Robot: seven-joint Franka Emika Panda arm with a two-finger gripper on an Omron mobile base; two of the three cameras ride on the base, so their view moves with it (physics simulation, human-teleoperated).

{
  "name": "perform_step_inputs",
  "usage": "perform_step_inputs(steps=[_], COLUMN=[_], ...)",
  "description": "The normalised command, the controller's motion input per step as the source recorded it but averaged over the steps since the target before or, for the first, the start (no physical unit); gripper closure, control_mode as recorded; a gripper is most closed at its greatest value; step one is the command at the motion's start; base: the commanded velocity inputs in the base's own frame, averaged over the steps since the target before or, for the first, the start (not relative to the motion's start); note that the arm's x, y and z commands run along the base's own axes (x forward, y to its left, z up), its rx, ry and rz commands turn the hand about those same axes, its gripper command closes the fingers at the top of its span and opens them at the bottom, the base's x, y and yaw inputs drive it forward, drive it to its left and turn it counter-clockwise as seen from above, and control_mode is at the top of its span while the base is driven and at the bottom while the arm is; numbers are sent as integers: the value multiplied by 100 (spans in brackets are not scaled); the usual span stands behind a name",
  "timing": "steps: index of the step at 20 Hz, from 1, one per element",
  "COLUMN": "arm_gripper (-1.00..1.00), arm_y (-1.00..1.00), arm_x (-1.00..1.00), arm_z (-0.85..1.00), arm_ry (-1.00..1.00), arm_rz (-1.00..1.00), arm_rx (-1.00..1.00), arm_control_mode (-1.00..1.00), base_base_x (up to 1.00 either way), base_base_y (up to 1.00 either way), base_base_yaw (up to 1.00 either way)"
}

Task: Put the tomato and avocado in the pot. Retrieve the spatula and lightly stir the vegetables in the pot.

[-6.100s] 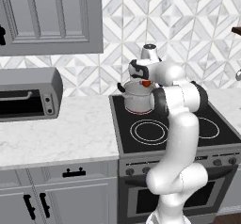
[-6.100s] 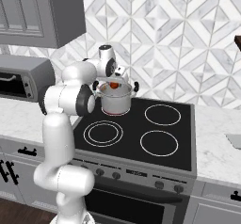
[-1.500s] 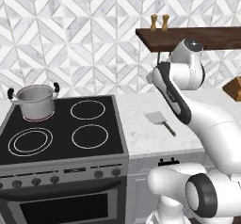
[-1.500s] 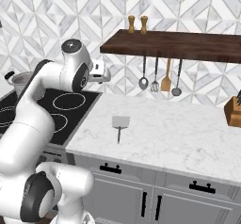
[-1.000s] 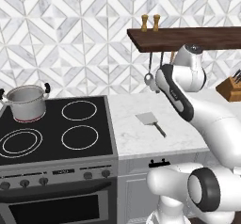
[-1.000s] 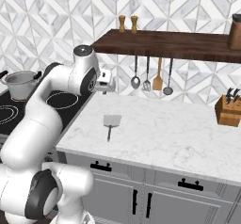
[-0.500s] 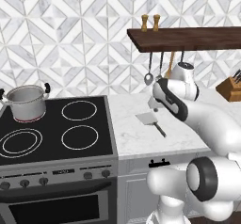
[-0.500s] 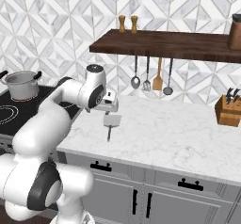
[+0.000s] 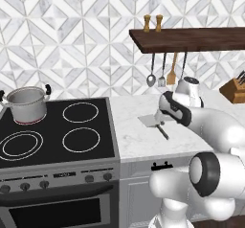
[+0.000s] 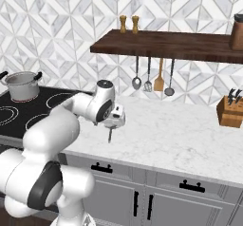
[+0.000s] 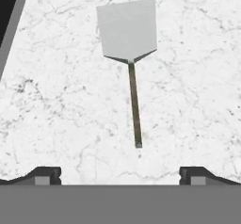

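Observation:
The spatula (image 11: pixel 128 35) lies flat on the white marble counter, its square grey blade away from the hand and its thin dark handle pointing back at it. My gripper (image 11: pixel 119 176) hangs just above the handle's end, open, with its fingertips (image 11: pixel 45 175) wide apart and nothing between them. From the left base view the hand (image 9: pixel 168 111) is low over the spatula (image 9: pixel 149 121). On the right base view the gripper (image 10: pixel 114 121) covers the blade and only the spatula's handle (image 10: pixel 109 136) shows. The steel pot (image 9: pixel 27 103) stands on the back left burner. The tomato and avocado are out of view.
The black stove (image 9: pixel 62 131) borders the counter on the left. A wooden shelf (image 10: pixel 166 43) holds two shakers (image 10: pixel 129 24), with ladles and a wooden turner (image 10: pixel 159 75) hanging under it. A knife block (image 10: pixel 229 110) stands at the far right.
The hand has come down from beside the shelf to just above the spatula on the counter. The gripper has stayed open. The pot and spatula have not moved.

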Motion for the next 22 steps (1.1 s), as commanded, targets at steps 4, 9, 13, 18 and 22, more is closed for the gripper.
perform_step_inputs(steps=[4, 9, 13, 18, 22], arm_gripper=[-100, -100, -100, -100, -100], arm_y=[-22, 0, 0, 0, 0], arm_x=[6, 7, 18, 23, 3], arm_z=[-50, -38, -20, -29, -30], arm_ry=[2, 1, 3, 3, 1], arm_rz=[0, 0, 0, 0, 0], arm_rx=[0, 1, 1, 0, 0], arm_control_mode=[-100, -100, -100, -100, -100], base_base_x=[0, 0, 0, 0, 0], base_base_y=[0, 0, 0, 0, 0], base_base_yaw=[0, 0, 0, 0, 0])
